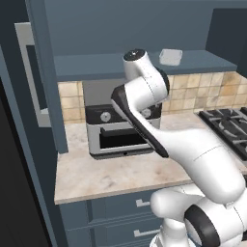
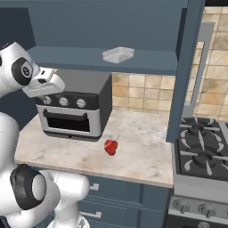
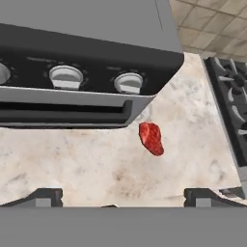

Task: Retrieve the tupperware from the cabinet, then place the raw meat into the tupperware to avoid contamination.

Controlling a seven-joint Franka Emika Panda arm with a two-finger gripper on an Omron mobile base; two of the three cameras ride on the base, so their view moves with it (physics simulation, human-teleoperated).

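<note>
From my remote station I read the scene left to right. The toaster oven (image 2: pixel 73 107) occupies the left of the counter (image 2: pixel 142 147). The gripper (image 3: pixel 123 198) hangs above the counter in front of it with its jaws spread wide and nothing between them.

The raw meat (image 3: pixel 151 138) lies on the counter just off the oven's front right corner, apart from the gripper. The tupperware (image 2: pixel 118 54) sits on the shelf of the open cabinet (image 2: pixel 102 60), to the right of the oven and well apart from the meat.

Hazards, as I judge them:
- Reaching up for the tupperware brings the arm close to the shelf edge and the oven top; a collision could shove the container deeper.
- The container is shallow and smooth; a poor pinch on its rim could drop it.
- Further right, the open door (image 2: pixel 182 71) and the stove (image 2: pixel 202 151) restrict any swing that way.
</note>
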